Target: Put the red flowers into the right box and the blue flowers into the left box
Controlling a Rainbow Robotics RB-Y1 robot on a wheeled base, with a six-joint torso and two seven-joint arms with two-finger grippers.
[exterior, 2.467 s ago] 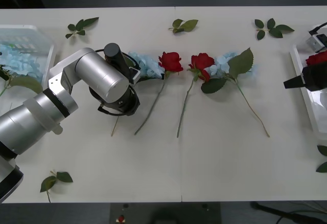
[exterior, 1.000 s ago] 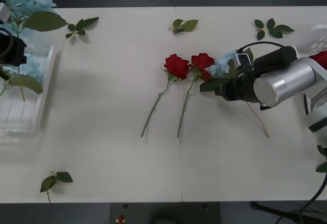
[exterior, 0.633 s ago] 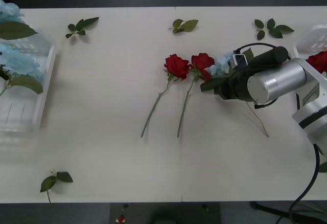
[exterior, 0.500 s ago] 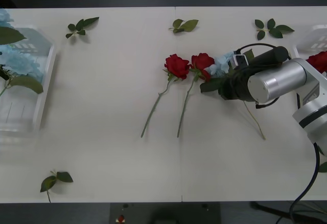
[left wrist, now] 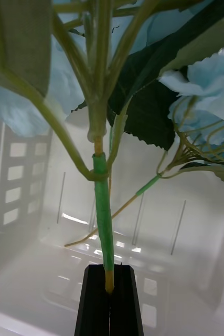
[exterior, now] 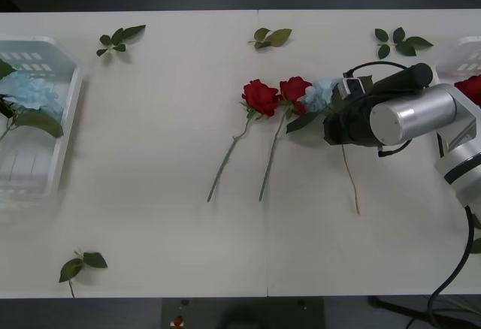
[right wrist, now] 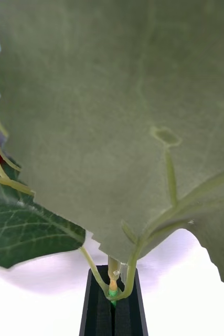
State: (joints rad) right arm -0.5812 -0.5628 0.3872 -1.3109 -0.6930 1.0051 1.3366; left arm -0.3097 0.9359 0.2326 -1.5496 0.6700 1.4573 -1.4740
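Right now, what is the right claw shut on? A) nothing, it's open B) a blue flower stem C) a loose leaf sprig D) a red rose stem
B: the right claw is shut on the thin stem of a blue flower beside the two red roses at mid-table, with its big green leaves just ahead of the closed fingers.

Right pincer and left pincer both clamped closed on stems
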